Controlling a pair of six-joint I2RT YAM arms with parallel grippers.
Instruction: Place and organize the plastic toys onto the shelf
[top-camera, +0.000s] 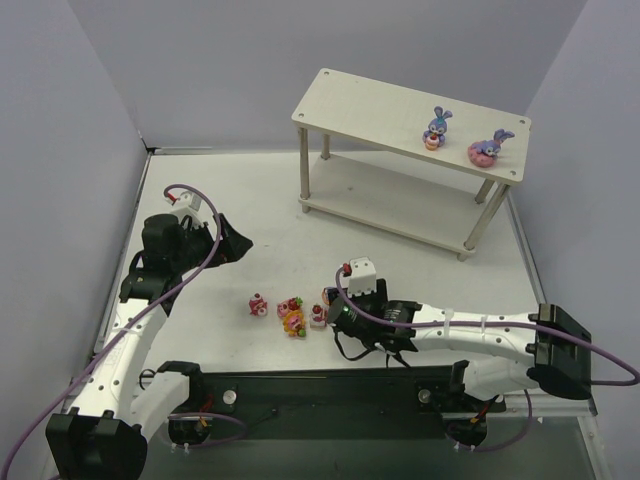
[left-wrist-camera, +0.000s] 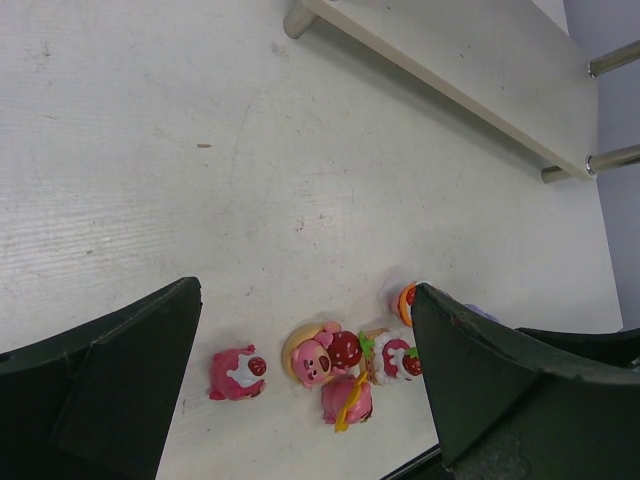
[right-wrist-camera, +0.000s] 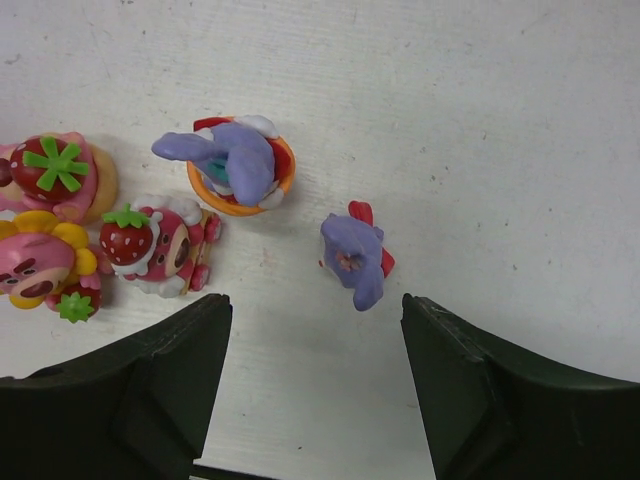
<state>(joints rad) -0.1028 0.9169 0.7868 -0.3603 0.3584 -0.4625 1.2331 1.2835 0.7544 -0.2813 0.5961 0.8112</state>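
In the lower centre of the overhead view, the right fingers (right-wrist-camera: 130, 400) are hanging low over the loose plastic toys (top-camera: 292, 315) on the counter (top-camera: 230, 190). They're standing apart with nothing between them and nothing touching them.

Right wrist view:
- The small purple bunny on a red base (right-wrist-camera: 355, 262) is sitting centre-right, just ahead of the gap and slightly off toward the right-hand finger.
- The bunny in the orange cup (right-wrist-camera: 238, 165) is sitting upper left of it, near but not touching.
- The pink strawberry pieces (right-wrist-camera: 150, 245) are crowding the left edge, just beside the left-hand finger.

The left fingers (left-wrist-camera: 100, 380) are also standing wide apart and empty. They're parked at the left of the overhead frame, well apart from the cluster.

The shelf (top-camera: 400, 110) is sitting at upper right. Two bunnies (top-camera: 437, 127) (top-camera: 490, 148) are already standing on its top board, toward the right end.

I'm reading this as the approach for the next pick, probably the small bunny. The next move is looking like this:
- Shift forward and a touch right so the bunny is sitting squarely in the gap.
- Come down and pinch the body, not the ears.
- Keep clear of the orange-cup bunny, since a sloppy close is going to knock it.
- Lift, carry to the top board and set it down beside the other two, upright.
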